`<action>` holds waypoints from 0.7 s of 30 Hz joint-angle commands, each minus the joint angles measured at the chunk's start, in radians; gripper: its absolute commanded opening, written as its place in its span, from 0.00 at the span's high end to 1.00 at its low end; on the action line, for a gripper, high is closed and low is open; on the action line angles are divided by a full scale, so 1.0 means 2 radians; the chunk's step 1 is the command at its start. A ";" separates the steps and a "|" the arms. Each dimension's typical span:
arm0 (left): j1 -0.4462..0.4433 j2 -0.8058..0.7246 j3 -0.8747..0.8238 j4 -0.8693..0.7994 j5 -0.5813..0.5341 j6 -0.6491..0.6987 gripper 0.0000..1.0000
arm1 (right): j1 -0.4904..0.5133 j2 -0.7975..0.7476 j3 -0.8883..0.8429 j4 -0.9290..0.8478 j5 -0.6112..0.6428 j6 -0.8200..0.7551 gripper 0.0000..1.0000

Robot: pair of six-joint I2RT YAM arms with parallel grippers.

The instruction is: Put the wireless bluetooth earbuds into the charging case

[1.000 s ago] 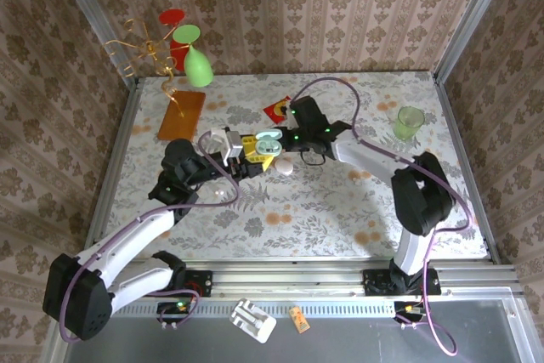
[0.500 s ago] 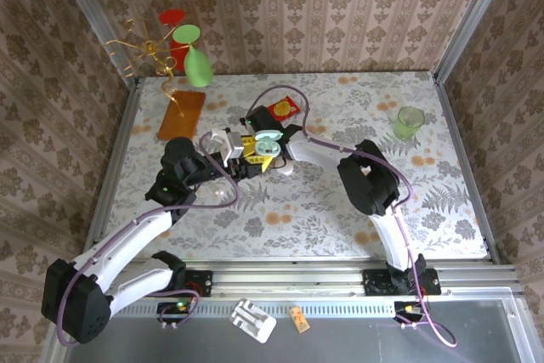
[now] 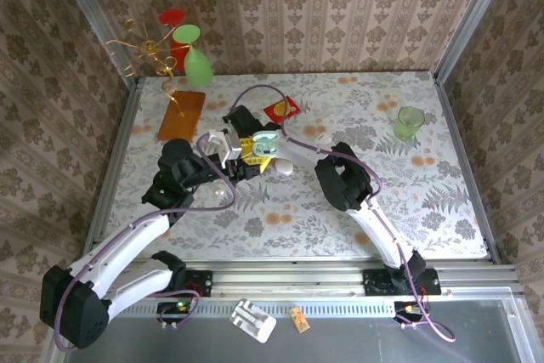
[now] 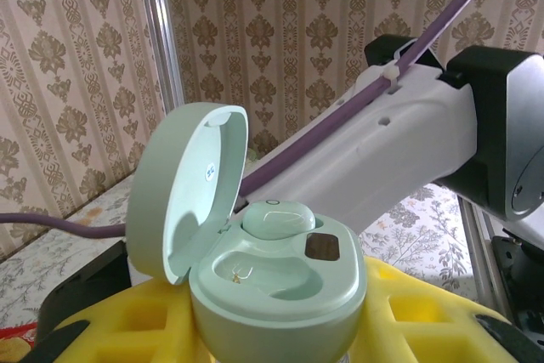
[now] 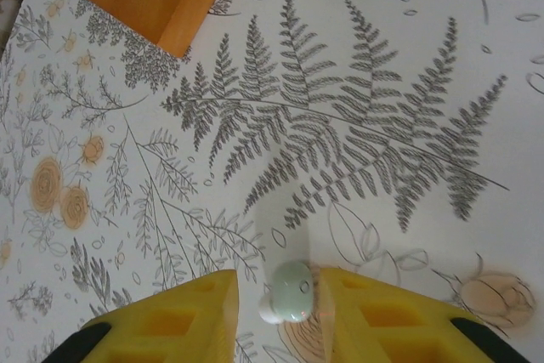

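Even soft light, faint shadows, sharp focus

1. Left arm point(image 3: 127, 240) stretches forward. The left gripper point(image 4: 272, 333) is clamped on the open case point(image 4: 255, 269), holding it upright.
2. Right arm point(image 3: 374, 227) bends sharply at the elbow and reaches leftward. The right gripper point(image 5: 276, 295) points down, an earbud point(image 5: 289, 291) between its narrowed fingers.

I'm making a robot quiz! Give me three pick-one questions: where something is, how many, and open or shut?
1. Where is the loose small pale-green earbud? A on an orange block; B between the right yellow fingers; C in a cup.
2. Earbuds seated in the round mint-green plastic charging case? A none; B one; C two.
3. The case's lid is: A open; B shut; C missing.
1 B, yellow flanks it; 2 B, one socket is empty; 3 A, it stands hinged up.
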 commanded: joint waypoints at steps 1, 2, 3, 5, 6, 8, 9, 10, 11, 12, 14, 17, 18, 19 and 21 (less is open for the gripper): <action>0.000 -0.013 0.000 -0.001 -0.001 0.010 0.75 | 0.010 0.022 0.038 -0.044 0.033 -0.017 0.70; 0.000 -0.013 0.000 -0.002 -0.001 0.010 0.75 | 0.011 0.026 0.043 -0.048 0.040 -0.019 0.70; 0.000 -0.013 -0.001 -0.002 -0.001 0.010 0.75 | 0.012 0.031 0.049 -0.054 0.046 -0.021 0.72; 0.000 -0.014 -0.002 -0.002 0.000 0.011 0.75 | 0.013 0.037 0.057 -0.061 0.054 -0.024 0.72; 0.000 -0.014 -0.002 -0.003 -0.001 0.011 0.75 | 0.013 0.040 0.059 -0.063 0.057 -0.025 0.73; 0.000 -0.014 -0.003 -0.003 -0.001 0.011 0.75 | 0.013 0.043 0.062 -0.066 0.060 -0.025 0.73; 0.000 -0.015 -0.004 -0.003 -0.001 0.012 0.75 | 0.013 0.044 0.063 -0.067 0.061 -0.027 0.73; 0.000 -0.016 -0.004 -0.003 0.000 0.012 0.75 | 0.013 0.045 0.063 -0.067 0.061 -0.028 0.73; 0.001 -0.016 -0.005 -0.003 -0.001 0.012 0.75 | 0.013 0.047 0.065 -0.068 0.062 -0.029 0.73; 0.001 -0.016 -0.005 -0.003 -0.001 0.012 0.75 | 0.013 0.049 0.066 -0.070 0.061 -0.031 0.73; 0.001 -0.017 -0.005 -0.003 -0.001 0.012 0.75 | 0.014 0.055 0.072 -0.075 0.059 -0.033 0.73; 0.002 -0.018 -0.005 -0.003 -0.001 0.012 0.75 | 0.015 0.066 0.088 -0.085 0.052 -0.035 0.73; 0.002 -0.017 -0.005 -0.003 -0.001 0.012 0.75 | 0.016 0.071 0.095 -0.090 0.051 -0.037 0.74; 0.002 -0.018 -0.005 -0.003 -0.001 0.012 0.75 | 0.017 0.074 0.100 -0.095 0.051 -0.038 0.74; 0.002 -0.018 -0.005 -0.004 0.000 0.012 0.75 | 0.017 0.080 0.110 -0.102 0.051 -0.039 0.76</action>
